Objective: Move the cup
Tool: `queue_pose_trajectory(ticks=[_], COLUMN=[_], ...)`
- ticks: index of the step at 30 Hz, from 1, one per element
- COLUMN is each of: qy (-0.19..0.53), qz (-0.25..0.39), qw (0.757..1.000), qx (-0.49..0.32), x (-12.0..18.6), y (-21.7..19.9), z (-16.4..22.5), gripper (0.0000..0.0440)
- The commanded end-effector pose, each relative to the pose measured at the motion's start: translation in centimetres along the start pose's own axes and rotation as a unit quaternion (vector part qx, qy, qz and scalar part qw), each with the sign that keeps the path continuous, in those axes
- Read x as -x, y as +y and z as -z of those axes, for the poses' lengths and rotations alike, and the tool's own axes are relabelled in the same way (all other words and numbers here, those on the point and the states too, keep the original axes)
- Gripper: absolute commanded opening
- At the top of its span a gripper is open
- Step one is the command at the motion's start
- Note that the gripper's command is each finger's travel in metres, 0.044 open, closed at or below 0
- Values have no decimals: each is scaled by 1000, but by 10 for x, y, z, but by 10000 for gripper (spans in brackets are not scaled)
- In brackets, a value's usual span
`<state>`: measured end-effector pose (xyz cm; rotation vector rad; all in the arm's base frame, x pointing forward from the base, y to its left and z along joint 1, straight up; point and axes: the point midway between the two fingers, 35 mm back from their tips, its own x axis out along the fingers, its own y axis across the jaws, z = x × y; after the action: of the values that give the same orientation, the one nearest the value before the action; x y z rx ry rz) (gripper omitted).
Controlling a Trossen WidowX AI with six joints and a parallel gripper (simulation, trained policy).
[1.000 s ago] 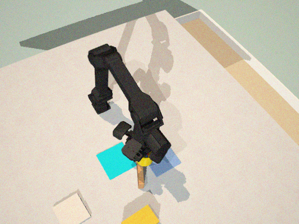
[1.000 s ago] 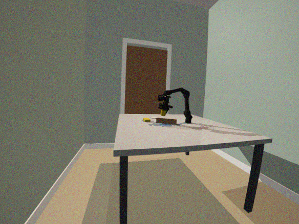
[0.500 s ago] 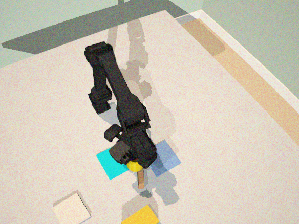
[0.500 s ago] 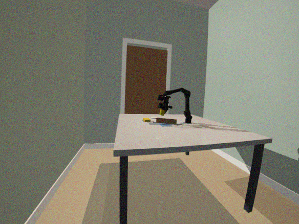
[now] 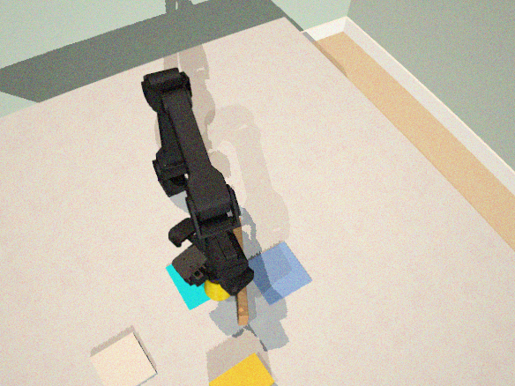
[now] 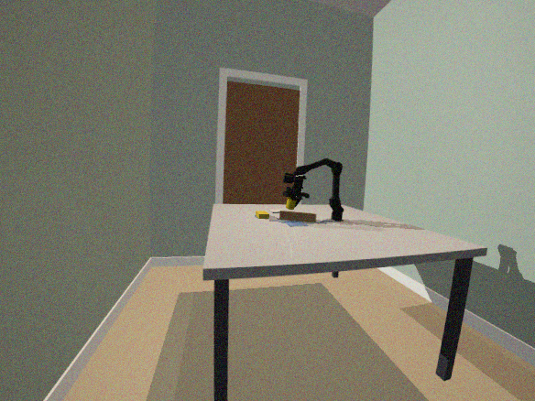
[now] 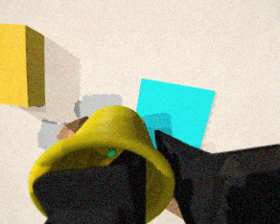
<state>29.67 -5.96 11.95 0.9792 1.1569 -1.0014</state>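
The yellow cup (image 5: 217, 292) (image 6: 290, 204) (image 7: 112, 125) hangs in the air, looking slightly tilted in the exterior view. My gripper (image 7: 149, 135) is shut on its wall, one finger inside and one outside. A green marble (image 7: 111, 153) shows inside the cup; the fingers hide the rest of the interior. The cyan pad (image 5: 187, 292) (image 7: 189, 112) lies below, partly covered by the cup and arm in the top view. The blue pad (image 5: 288, 273) (image 6: 295, 223) lies on the other side of the wooden bar (image 5: 242, 310) (image 6: 298, 216) (image 7: 69, 129).
The wooden bar stands between the two pads, partly hidden by the arm and cup. A yellow block (image 5: 242, 374) (image 6: 262, 215) (image 7: 12, 64) lies beyond the bar's end. A cream block (image 5: 123, 359) lies at the lower left in the top view.
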Motion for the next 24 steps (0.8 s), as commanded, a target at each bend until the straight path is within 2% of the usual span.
queue_pose_trajectory(ticks=[1, 11, 24], qy=[0, 1, 0], qz=[0, 5, 21], qw=[1000, 1000, 999], qx=[-6, -22, -43], x=[-8, -29, -48], y=[-8, -27, -54], z=[0, 4, 11], gripper=[0, 9, 68])
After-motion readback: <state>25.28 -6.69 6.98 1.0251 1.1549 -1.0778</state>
